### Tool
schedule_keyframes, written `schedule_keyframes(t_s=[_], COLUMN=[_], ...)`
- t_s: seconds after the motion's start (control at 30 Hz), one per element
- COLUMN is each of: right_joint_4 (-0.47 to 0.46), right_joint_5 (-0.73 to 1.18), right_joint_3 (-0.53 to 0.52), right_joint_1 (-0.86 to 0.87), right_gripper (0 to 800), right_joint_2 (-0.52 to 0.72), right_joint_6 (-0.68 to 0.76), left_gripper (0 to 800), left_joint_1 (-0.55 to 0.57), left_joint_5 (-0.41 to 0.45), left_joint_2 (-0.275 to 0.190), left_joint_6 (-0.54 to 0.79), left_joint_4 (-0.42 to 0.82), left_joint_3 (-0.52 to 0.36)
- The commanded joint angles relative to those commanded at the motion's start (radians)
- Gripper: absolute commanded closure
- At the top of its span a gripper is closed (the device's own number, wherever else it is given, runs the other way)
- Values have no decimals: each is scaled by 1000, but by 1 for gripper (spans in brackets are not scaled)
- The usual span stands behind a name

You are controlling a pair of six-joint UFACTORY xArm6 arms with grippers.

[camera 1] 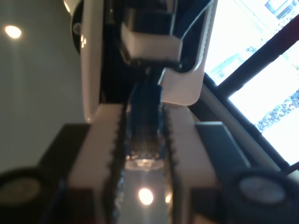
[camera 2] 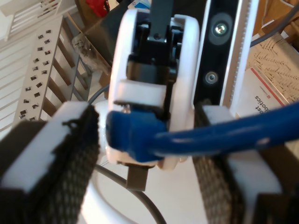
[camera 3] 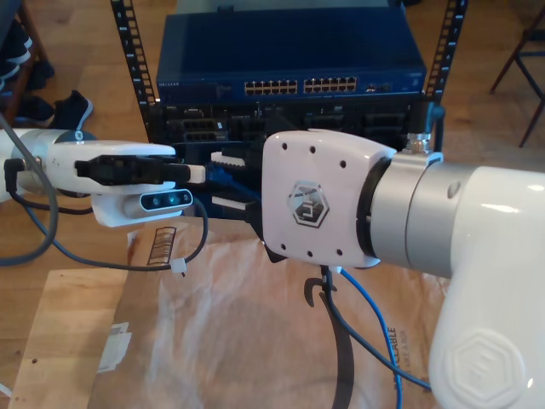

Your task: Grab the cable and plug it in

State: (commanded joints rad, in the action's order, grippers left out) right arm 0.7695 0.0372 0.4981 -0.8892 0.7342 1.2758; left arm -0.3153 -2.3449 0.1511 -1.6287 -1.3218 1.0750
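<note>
Scene: two white robot arms meet nose to nose in front of a server rack [camera 3: 129,60], above brown paper [camera 3: 213,332] spread on a wooden table top.
Cable: the bright-blue cable [camera 1: 142,135] hangs in mid-air between the two arms, its booted plug end level with the rack's lower front edge. In the exterior view its loose length [camera 3: 375,317] drops beneath the big arm toward the paper's edge at the exterior view's right.
My first pincer: my first pincer [camera 1: 144,112] reaches in from the exterior view's left [camera 3: 223,181]. Its saw-toothed white fingers [camera 1: 105,140] are closed against both sides of the blue plug, clear tip toward the camera.
My second pincer: my second pincer [camera 2: 147,121] stands part open. Its mesh-faced pads [camera 2: 74,154] sit apart; the cable [camera 2: 210,135] runs through the gap and across one pad, daylight on the other side.
Second arm: its rounded white wrist housing [camera 3: 319,200] fills the exterior view's middle and right, screening its own fingers.
Contact: seen from my second pincer, the blue boot [camera 2: 133,135] is pinched between a white finger above and a dark one below.
Backdrop: a dark-blue network switch [camera 3: 289,51] tops the rack, its port rows along its front edge.
Cabling: a grey lead [camera 3: 111,260] loops beneath the first arm.
</note>
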Motion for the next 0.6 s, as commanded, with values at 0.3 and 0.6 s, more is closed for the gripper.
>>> schedule_keyframes(t_s=[0.3, 0.6], right_joint_4=[-2, -2], right_joint_5=[-29, -29], right_joint_3=[0, 0], right_joint_1=[0, 0], right_gripper=[655, 783], right_joint_2=[0, -8], right_joint_6=[0, 0], left_gripper=[751, 26], left_joint_1=[0, -2], left_joint_5=[2, -3], left_joint_2=[3, 2], left_joint_6=[0, -9], left_joint_4=[2, -6], left_joint_3=[0, -3])
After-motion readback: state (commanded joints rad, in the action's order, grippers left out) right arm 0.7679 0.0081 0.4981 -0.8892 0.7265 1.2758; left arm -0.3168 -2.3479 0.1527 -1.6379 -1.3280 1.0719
